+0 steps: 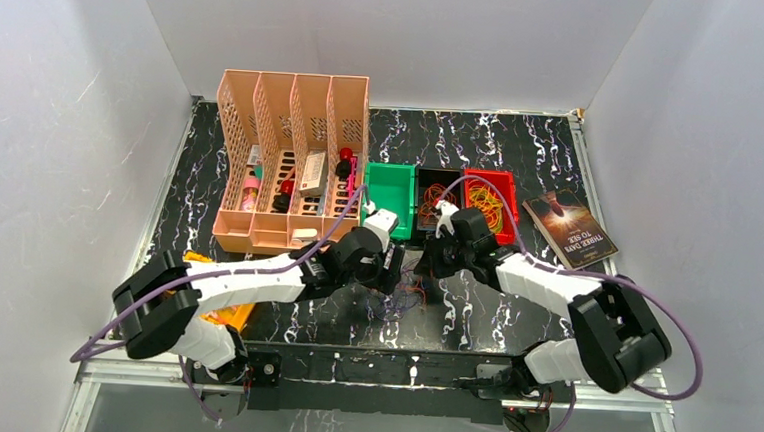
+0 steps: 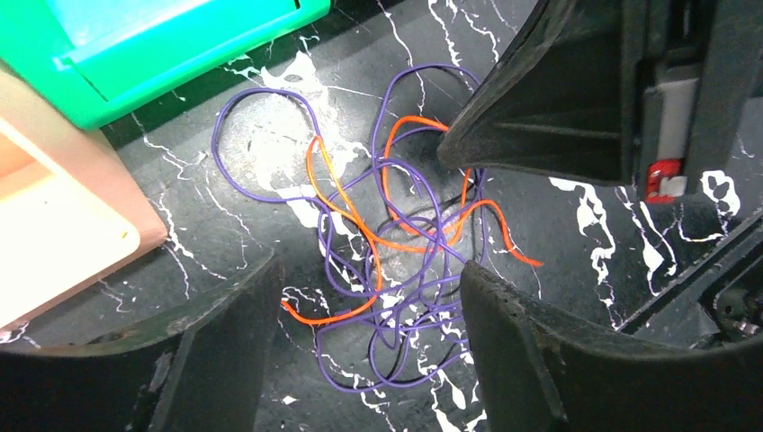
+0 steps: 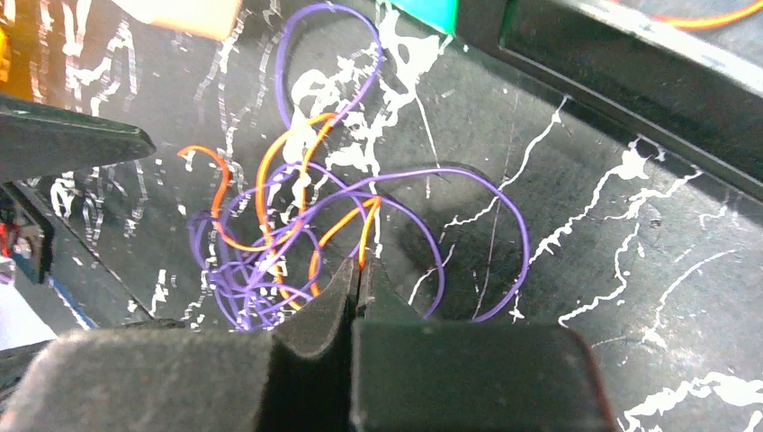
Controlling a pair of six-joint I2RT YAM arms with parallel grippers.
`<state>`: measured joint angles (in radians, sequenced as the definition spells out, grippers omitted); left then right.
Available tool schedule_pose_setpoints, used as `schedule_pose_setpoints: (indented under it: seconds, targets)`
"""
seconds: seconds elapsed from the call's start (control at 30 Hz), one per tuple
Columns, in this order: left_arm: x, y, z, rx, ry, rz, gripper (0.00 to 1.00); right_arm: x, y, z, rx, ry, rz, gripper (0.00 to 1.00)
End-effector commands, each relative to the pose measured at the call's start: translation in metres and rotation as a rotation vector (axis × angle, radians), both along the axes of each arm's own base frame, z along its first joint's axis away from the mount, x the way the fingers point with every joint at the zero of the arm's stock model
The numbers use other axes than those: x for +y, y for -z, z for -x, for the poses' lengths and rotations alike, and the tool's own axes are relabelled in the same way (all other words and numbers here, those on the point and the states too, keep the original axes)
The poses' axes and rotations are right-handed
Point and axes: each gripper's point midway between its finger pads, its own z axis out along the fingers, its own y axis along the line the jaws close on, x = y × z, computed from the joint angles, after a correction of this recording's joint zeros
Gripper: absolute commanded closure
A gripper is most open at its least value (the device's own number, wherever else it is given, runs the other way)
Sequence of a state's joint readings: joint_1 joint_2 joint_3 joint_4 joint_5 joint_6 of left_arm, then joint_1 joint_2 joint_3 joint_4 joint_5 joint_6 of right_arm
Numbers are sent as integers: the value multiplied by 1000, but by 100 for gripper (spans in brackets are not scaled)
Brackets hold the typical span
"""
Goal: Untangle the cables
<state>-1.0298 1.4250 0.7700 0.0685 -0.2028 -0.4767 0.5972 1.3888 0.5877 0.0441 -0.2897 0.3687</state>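
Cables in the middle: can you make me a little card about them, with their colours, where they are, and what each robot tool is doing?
Cables: thin loops, tangled in one pile
Colours: purple and orange
Where: on the black marbled table, near the green bin
Left tool: open, one finger on each side of the pile
Right tool: shut on an orange cable
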Motion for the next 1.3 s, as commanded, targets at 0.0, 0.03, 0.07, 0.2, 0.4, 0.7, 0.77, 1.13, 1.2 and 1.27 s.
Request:
schedule_pose_setpoints:
  seconds: [0.0,0.03,0.07,0.2,0.4,0.7,0.77,1.13,1.2,1.27]
  targets:
    - [4,-40,-7,-140,22,88,26,6,-52,-17,-148,7,-54,100]
    - [5,-47,-8,-175,36,100,23,5,-60,-17,-160,4,-56,100]
    - [5,-52,-9,-203,48,112,22,4,-66,-15,-166,-2,-54,100]
    - [10,-73,-12,-342,95,146,18,2,-89,-7,-179,-39,-59,100]
    - [8,-110,0,-561,213,303,7,4,-132,5,-229,-83,-126,100]
    - [-21,-140,13,-723,403,397,6,11,-174,18,-282,-160,-213,100]
    - [-27,-147,12,-738,407,419,6,12,-176,19,-279,-161,-221,100]
    - [-50,-139,1,-710,384,476,6,19,-207,27,-293,-161,-332,100]
    - [-56,-138,-1,-699,385,489,6,20,-212,29,-293,-165,-351,100]
    - [-63,-131,0,-683,400,488,8,21,-220,30,-298,-169,-372,100]
